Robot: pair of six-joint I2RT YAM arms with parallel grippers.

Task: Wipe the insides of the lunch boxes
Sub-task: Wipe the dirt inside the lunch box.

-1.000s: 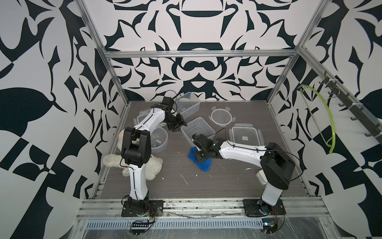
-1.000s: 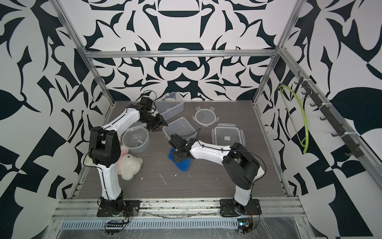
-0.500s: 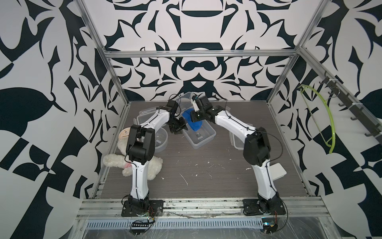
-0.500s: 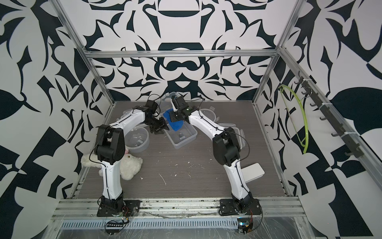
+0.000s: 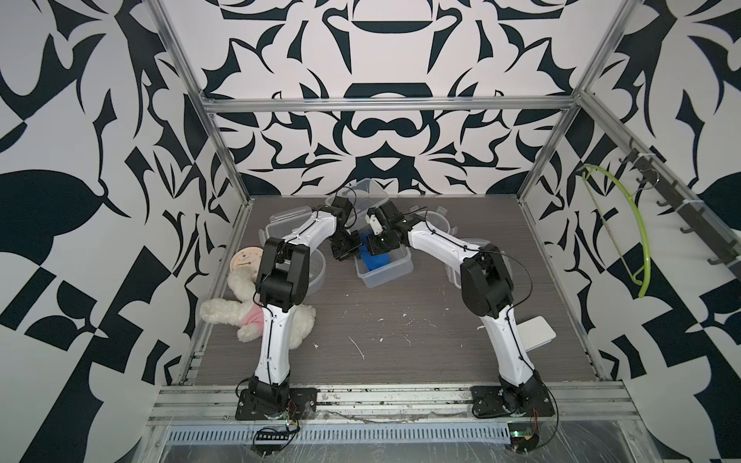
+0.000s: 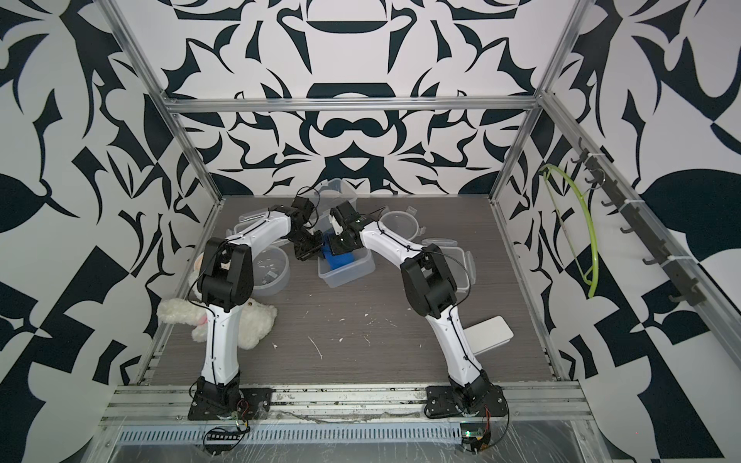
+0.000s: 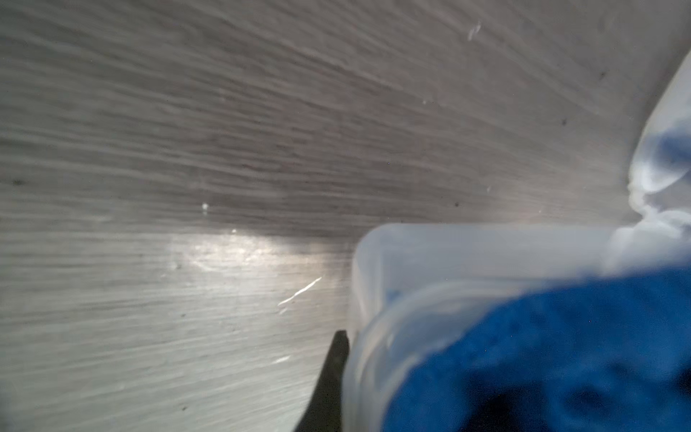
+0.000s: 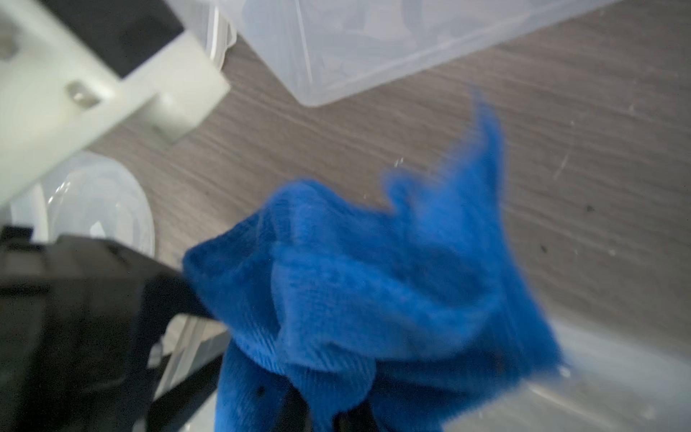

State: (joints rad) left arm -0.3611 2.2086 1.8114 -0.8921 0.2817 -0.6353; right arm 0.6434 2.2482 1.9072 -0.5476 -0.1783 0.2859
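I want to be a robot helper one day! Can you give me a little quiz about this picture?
1. True or false: the blue cloth is inside the clear lunch box.
2. What is the right gripper holding? A the blue cloth, B a lid, C the clock.
3. Fill in: the white plush toy lies beside the ____ arm.
Key: 1 true; 2 A; 3 left.

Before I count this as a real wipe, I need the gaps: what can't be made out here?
- Left gripper, grip on the lunch box: both top views too small; left wrist view shows only one finger.
- Right gripper: jaws buried in the blue cloth, right wrist view blurred.
- Lunch box floor: covered by cloth.
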